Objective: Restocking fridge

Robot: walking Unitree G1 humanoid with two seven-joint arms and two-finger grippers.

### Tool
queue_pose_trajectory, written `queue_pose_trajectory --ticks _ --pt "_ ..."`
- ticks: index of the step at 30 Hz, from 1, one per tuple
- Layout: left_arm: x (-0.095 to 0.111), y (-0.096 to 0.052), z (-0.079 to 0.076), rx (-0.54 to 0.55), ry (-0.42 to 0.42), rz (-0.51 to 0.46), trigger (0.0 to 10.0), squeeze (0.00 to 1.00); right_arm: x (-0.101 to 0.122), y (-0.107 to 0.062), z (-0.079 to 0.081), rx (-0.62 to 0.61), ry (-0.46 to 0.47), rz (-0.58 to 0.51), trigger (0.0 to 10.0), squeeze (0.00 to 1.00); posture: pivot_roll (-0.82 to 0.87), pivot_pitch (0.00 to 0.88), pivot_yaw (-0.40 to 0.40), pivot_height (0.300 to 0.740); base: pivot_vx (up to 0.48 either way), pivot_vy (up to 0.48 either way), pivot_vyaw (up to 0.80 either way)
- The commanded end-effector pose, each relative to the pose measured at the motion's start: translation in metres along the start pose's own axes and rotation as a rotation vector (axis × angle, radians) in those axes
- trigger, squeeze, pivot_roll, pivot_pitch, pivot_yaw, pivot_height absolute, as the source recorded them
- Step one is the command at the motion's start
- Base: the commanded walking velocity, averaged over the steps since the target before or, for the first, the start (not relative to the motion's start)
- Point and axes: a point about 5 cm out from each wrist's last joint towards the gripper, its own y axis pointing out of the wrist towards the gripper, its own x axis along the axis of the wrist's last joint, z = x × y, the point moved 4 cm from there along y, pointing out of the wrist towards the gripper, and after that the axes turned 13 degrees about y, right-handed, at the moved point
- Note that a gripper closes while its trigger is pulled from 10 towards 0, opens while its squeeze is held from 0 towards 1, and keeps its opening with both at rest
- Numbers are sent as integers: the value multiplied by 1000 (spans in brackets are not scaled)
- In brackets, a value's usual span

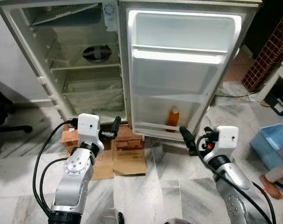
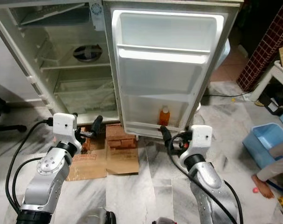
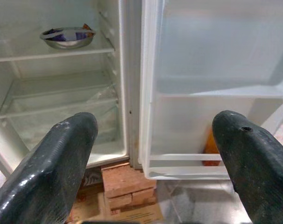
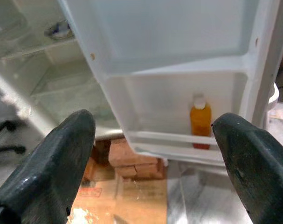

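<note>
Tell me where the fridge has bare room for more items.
The door's bottom rack is free left of the orange bottle. The door shelf above is bare. Inside, the shelf beside the steel bowl is open.

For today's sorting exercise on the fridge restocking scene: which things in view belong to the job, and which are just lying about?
Belongs to the job:
fridge, door open
door shelf
orange bottle upright in the door shelf
metal bowl on an inner shelf
left gripper and right gripper, both open and empty

Just lying about:
bricks under the fridge
cardboard on the floor
blue tub
</note>
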Motion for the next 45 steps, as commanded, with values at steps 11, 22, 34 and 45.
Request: queue_pose_trajectory --ticks 11,22,34,45 --pt "8 6 9 19 7 -33 10000 0 15 17 6 -2 -186 -46 10000 0 2 0 11 740 330 -310 0" --pt "13 8 7 20 16 -45 10000 0 42 37 -7 -179 -126 -153 10000 0 -2 3 10 740 338 -336 0" --pt "8 5 2 37 4 -29 10000 0 45 44 -1 -152 -181 -162 10000 0 -5 12 -6 740 80 -88 0" --pt "9 8 6 49 13 -31 10000 0 55 46 6 -129 -172 -210 10000 0 -2 9 -5 740 0 -358 653"
